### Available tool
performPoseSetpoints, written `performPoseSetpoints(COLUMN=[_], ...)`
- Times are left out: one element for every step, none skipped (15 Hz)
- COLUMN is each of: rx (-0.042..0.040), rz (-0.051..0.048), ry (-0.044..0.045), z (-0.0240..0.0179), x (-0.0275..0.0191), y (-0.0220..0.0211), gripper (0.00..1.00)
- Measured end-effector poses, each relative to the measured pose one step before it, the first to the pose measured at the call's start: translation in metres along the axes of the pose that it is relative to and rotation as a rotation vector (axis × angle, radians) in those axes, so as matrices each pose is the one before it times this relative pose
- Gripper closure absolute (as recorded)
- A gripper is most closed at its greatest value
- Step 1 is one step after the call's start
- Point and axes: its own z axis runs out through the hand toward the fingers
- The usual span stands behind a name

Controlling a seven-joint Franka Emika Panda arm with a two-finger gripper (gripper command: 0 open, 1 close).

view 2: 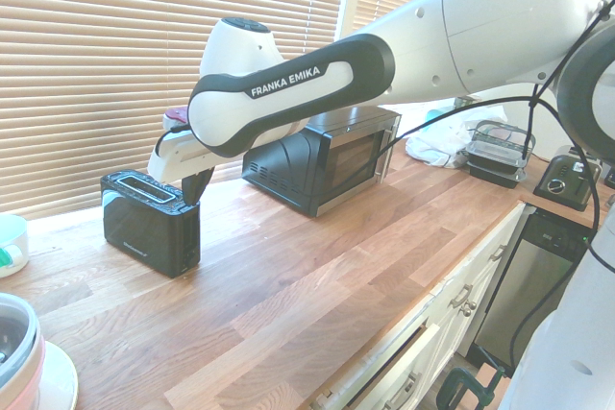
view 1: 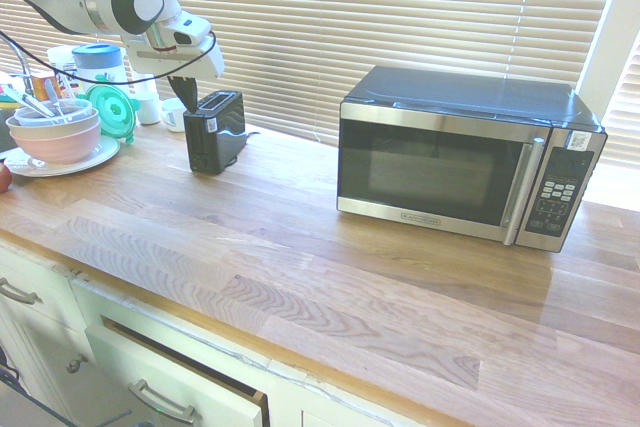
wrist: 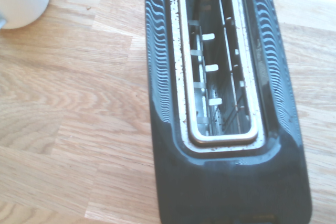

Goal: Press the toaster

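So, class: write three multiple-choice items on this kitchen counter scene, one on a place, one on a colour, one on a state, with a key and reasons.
1. Where does the toaster stand relative to the microwave in the first exterior view?
A. On top of it
B. To its left, apart from it
C. Inside it

2. What colour is the toaster's body?
A. Glossy black
B. Red
C. White

3. What is the state of the toaster's slot?
A. Holding bread
B. Covered by a lid
C. Empty

Key: 1 B, bare wooden counter lies between the two. 2 A, every view shows a shiny black casing. 3 C, the wrist view shows only bare wire guides inside.
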Motion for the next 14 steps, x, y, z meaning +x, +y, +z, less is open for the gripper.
performPoseSetpoints(rx=[-0.00097,-0.00191,-0.00208,-0.00298,-0.00379,-0.00400,-0.00361,-0.00482,-0.00432,-0.00176,-0.00319,-0.00546,-0.00673,-0.00770], rz=[-0.00035,0.00039,-0.00018,-0.00058,-0.00067,-0.00001,-0.00043,-0.00072,-0.00131,-0.00112,-0.00013,0.00059,0.00066,0.00061], ry=[0.00025,-0.00072,-0.00192,-0.00329,-0.00465,-0.00490,-0.00404,-0.00541,-0.00424,-0.00189,-0.00433,-0.00742,-0.00895,-0.01019], z=[0.00012,0.00058,0.00149,0.00256,0.00353,0.00369,0.00406,0.00510,0.00527,0.00553,0.00575,0.00763,0.00884,0.00960], x=[0.00107,0.00100,0.00031,0.00011,-0.00025,-0.00024,-0.00019,-0.00036,-0.00019,0.00029,0.00050,0.00019,-0.00031,-0.00059], y=[0.00119,0.00128,0.00063,0.00053,0.00032,0.00032,0.00020,0.00022,0.00009,-0.00031,-0.00032,0.00017,0.00066,0.00079], gripper=[1.00,1.00,1.00,1.00,1.00,1.00,1.00,1.00,1.00,1.00,1.00,1.00,1.00,1.00])
